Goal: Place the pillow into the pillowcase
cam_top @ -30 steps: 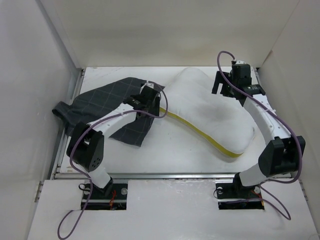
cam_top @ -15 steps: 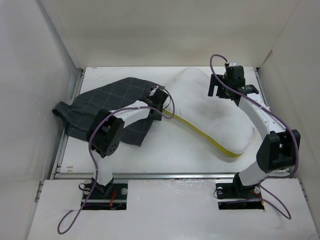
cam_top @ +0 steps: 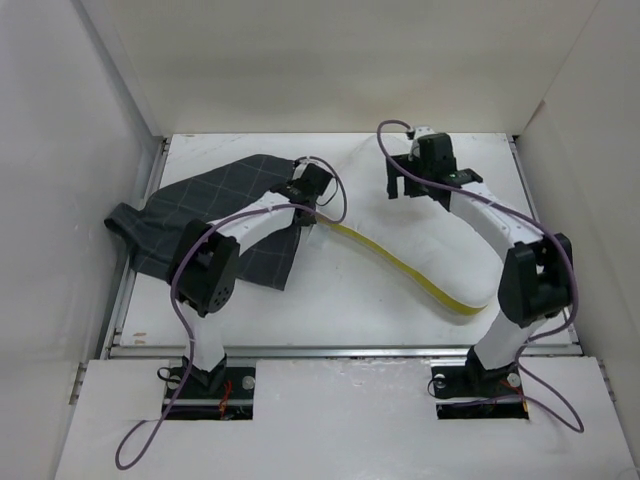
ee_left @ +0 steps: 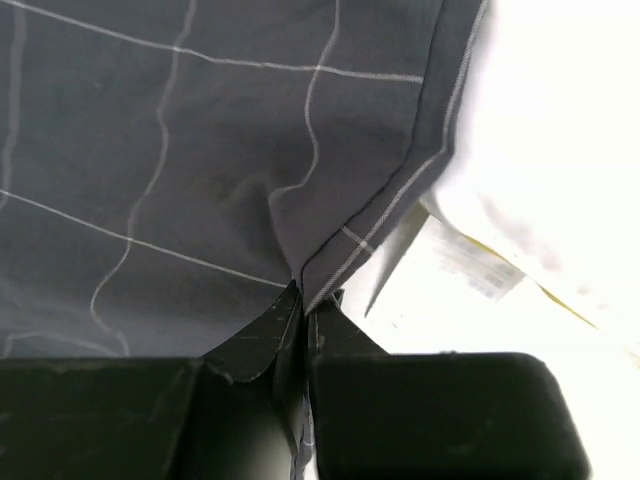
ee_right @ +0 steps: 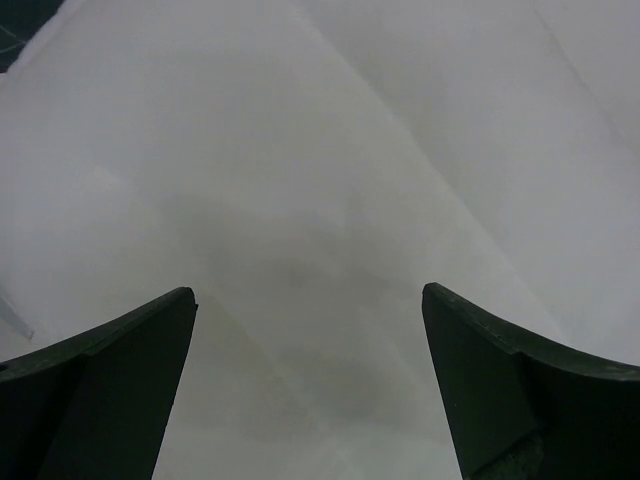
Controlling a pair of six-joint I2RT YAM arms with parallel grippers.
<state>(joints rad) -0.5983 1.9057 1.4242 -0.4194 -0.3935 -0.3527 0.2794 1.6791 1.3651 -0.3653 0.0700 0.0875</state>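
Pillow lies centre-right on desk, pillowcase at upper left beside it. Left tool clamped on pillowcase hem, probably to lift mouth open. Right tool spread wide over pillow, empty.

Top view's bright and even, soft overhead light, faint shadows on the white bench. Left wrist: pillowcase grid crisp, pillow blown out, left pincer blurry up close. Right wrist's dim, grey, low-contrast.
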